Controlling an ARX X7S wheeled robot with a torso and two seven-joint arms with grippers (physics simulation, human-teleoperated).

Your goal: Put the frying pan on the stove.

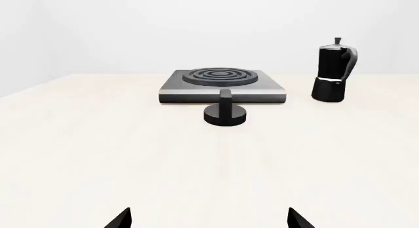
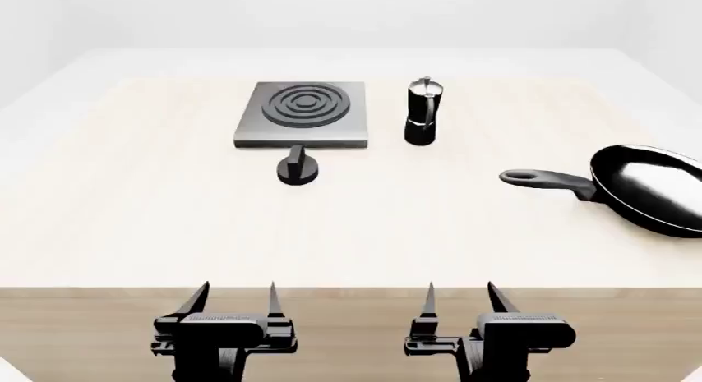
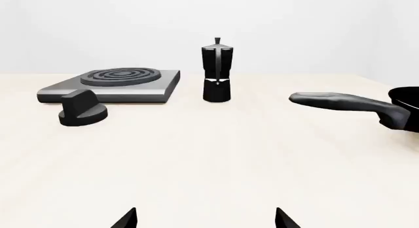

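Pale wood tabletop [image 2: 131, 218] is filling most of the head view, with plain white walls behind it. Stove [image 2: 302, 112] is sitting flat toward the far edge, left of centre, its ring burner facing up. Small black knob [image 2: 297, 167] is standing just in front of the stove's near edge, apart from it. Moka pot [image 2: 423, 111] is standing upright just beside the stove's right side, not touching.

Frying pan [image 2: 653, 188] is resting near the right edge of the tabletop, well apart from the stove; its bowl is being cut off by the head view's right border, and its handle is pointing toward the tabletop's centre. In the right wrist view only the handle and a sliver of rim are showing. The left wrist view is not showing the pan at all.

Left hand [image 2: 233, 298] and right hand [image 2: 459, 296] are hovering at the near edge, fingers spread apart, gripping nothing. Wrist views are showing only the finger tips.
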